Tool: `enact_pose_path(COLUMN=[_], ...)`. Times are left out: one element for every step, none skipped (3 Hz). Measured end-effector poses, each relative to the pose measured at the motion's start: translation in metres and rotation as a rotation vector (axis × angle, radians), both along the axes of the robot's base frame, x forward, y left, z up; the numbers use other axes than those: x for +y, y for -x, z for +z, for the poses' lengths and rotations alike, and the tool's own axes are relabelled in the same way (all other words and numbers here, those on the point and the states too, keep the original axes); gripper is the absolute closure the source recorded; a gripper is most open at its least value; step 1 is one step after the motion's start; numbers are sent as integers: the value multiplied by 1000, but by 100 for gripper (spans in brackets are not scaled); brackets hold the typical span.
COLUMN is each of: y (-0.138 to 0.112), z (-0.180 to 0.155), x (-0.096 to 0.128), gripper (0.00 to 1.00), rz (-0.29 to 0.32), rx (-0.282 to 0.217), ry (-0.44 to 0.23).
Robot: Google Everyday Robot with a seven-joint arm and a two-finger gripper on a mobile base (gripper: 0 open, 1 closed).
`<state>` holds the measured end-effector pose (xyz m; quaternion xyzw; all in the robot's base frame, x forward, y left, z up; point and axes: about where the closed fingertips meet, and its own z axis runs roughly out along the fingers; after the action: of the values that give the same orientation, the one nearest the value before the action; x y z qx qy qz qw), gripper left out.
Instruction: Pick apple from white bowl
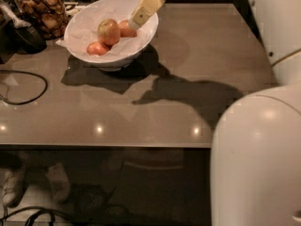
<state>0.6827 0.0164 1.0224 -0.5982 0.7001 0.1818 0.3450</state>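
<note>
The white bowl point(83, 16) stands at the back left of the grey table point(202, 55). In it lies the apple point(108, 31), the largest one, yellow-green with a red blush. Two smaller reddish-orange apples lie beside it, one in front point(97, 48) and one to its right point(125, 28). My gripper point(137, 22) reaches down from the top of the view, over the bowl's right side. Its tip is just right of the apple, above the smaller right apple, and it holds nothing that I can see.
A glass jar of brown snacks point(43, 9) stands left of the bowl, with a dark object point(26, 36) in front of it. A black cable point(28, 91) loops on the table's left. My white body point(256, 159) fills the lower right.
</note>
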Motion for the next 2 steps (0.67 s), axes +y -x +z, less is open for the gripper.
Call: enact_pose_path(y=[-41,-43], z=[-26,-24], x=[41,43], gripper=[0,0], rz=[24,23], rx=[4,-2], ry=[25,21])
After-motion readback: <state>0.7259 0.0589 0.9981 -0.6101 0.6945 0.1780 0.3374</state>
